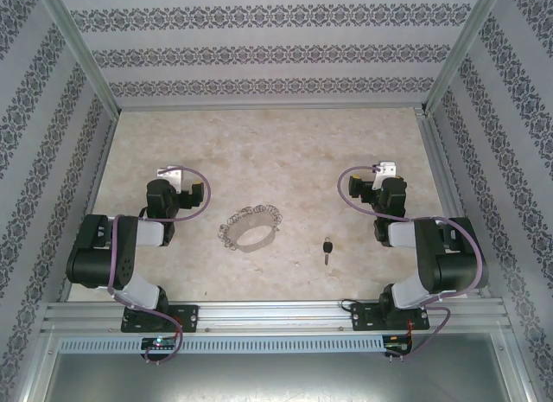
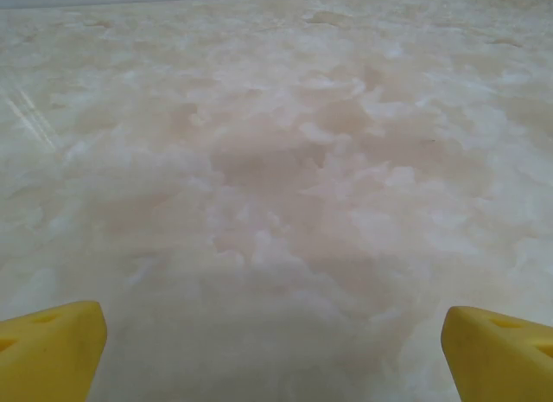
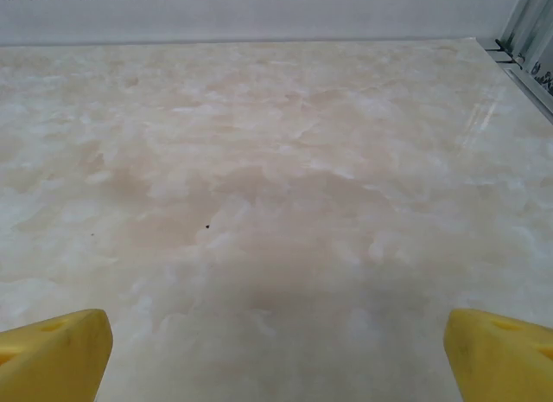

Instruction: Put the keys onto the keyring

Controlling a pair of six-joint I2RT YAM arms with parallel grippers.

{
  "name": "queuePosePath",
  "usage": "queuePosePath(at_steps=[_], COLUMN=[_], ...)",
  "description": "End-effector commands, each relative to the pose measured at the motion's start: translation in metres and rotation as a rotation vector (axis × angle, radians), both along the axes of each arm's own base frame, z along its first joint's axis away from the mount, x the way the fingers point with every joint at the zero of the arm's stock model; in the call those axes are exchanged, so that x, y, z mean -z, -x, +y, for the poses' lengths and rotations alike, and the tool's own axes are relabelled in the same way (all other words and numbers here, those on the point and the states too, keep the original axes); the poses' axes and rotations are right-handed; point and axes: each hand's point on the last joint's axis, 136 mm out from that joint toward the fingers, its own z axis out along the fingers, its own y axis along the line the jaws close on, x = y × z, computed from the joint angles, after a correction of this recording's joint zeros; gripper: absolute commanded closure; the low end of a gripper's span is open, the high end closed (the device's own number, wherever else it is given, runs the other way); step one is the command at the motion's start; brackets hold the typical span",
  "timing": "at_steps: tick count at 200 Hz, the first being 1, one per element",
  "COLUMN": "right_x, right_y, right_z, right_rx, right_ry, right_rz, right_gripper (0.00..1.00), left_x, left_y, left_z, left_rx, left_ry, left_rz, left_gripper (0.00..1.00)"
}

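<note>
The keyring (image 1: 251,226), a silver hoop fringed with small loops, lies on the marble table between the two arms. A tiny key (image 1: 327,249) with a black head and short silver blade lies to its right, nearer the front edge. My left gripper (image 1: 170,174) sits left of the ring, held out over the table. In the left wrist view its yellow fingertips (image 2: 52,350) stand wide apart over bare table, so it is open. My right gripper (image 1: 384,170) is up and to the right of the key, its yellow fingertips (image 3: 54,354) also wide apart and open, holding nothing.
Patterned walls enclose the table (image 1: 276,151) on three sides, with metal posts (image 1: 82,52) at the back corners. An aluminium rail (image 1: 276,315) runs along the near edge under both arm bases. Bare marble stretches behind the ring and key.
</note>
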Motion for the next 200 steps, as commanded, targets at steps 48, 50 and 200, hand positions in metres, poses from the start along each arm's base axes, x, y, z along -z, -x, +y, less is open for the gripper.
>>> queuePosePath(at_steps=[48,50,200], right_x=[-0.0140,-0.0151,-0.0140], right_y=[-0.0060,-0.0061,-0.0067], right_z=[-0.0024,-0.0026,-0.0037], right_rx=[0.010,0.010,0.008], right_ry=[0.017,0.018,0.004], right_rz=[-0.051,-0.054,-0.049], right_gripper=[0.02,0.02,0.02], left_x=[-0.0084,-0.0084,-0.0074], left_y=[-0.0053,-0.0054,-0.0060], left_z=[0.0023,0.0020,0.0025], left_rx=[-0.003,-0.002,-0.005], left_ry=[0.016,0.016,0.015], left_rz=[-0.032,-0.032,-0.025], left_gripper=[0.00,0.00,0.00])
